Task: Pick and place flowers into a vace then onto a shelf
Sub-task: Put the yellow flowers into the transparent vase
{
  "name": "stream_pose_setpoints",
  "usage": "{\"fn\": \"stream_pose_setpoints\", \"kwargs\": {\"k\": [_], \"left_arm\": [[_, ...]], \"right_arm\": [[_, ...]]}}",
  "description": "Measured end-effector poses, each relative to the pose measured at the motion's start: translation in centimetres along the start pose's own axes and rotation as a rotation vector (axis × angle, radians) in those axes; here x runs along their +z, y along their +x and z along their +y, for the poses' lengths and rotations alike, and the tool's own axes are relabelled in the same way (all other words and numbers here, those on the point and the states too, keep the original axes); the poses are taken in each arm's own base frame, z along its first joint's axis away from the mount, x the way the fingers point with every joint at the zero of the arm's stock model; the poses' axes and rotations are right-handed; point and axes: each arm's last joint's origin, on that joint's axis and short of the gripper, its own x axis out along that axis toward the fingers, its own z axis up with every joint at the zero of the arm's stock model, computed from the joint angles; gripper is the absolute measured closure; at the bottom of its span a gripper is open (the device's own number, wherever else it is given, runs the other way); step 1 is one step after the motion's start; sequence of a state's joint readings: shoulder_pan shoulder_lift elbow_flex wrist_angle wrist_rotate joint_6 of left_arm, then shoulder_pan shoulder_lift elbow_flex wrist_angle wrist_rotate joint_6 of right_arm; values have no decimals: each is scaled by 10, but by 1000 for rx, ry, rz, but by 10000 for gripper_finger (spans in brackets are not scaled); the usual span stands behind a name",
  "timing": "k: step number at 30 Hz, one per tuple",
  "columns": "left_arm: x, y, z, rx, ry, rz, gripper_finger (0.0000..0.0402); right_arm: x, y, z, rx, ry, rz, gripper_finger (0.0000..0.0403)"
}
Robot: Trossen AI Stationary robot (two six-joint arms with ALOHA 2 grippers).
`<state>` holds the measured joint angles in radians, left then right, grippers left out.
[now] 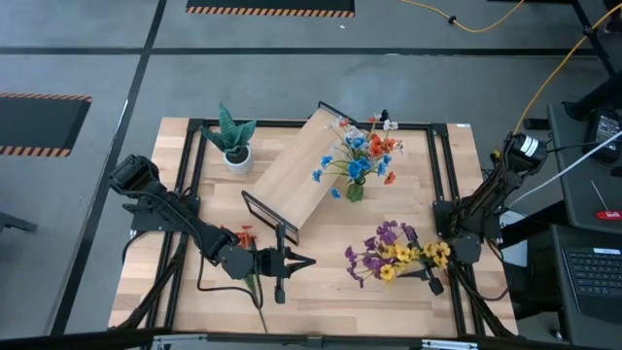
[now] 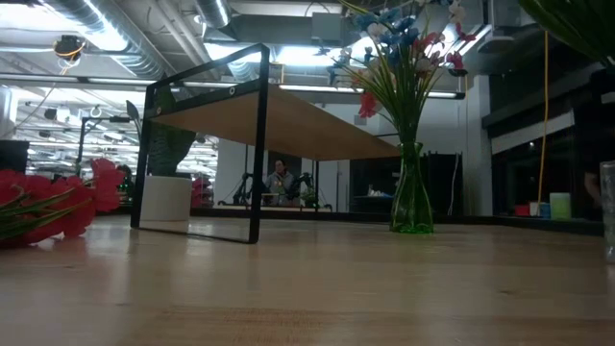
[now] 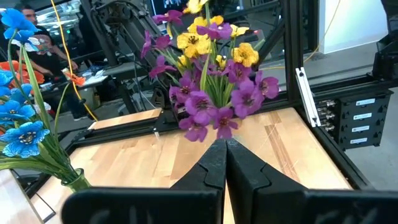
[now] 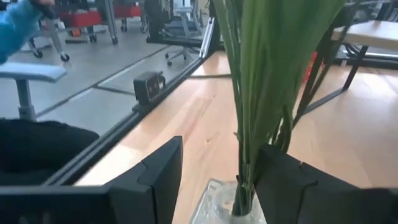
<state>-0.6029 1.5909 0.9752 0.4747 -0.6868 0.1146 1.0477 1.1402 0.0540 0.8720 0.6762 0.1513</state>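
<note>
While the left gripper [image 1: 303,261] rests with fingers pressed together near the worktop's front edge, the right gripper [image 1: 434,282] is spread around green stems in a clear vase near the front right corner, under purple and yellow flowers [image 1: 394,253]. The vace [image 1: 356,191], filled with blue and red blossoms, stands mid-table beside the shelf [image 1: 296,170].

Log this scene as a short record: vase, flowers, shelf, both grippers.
green vase: upright on the table beside the shelf, holding blue, orange and red flowers
purple and yellow flowers: stems in a clear vase
red flowers: lying by the left arm
left gripper: jaws shut, empty
right gripper: jaws open, either side of the clear vase
</note>
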Motion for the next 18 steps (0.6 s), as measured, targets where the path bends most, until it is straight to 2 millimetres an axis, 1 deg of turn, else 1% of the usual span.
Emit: {"fn": "stream_pose_setpoints", "kwargs": {"k": [3,9,13,18], "left_arm": [[0,0,0,0,0,0,400],[0,0,0,0,0,0,400],[0,0,0,0,0,0,400],[0,0,0,0,0,0,400]], "right_arm": [[-1,0,0,-6,-15,10,223],[3,5,3,-49,-104,66,223],[4,8,5,-132,-127,125,223],[12,12,8,-150,-143,140,223]]}}
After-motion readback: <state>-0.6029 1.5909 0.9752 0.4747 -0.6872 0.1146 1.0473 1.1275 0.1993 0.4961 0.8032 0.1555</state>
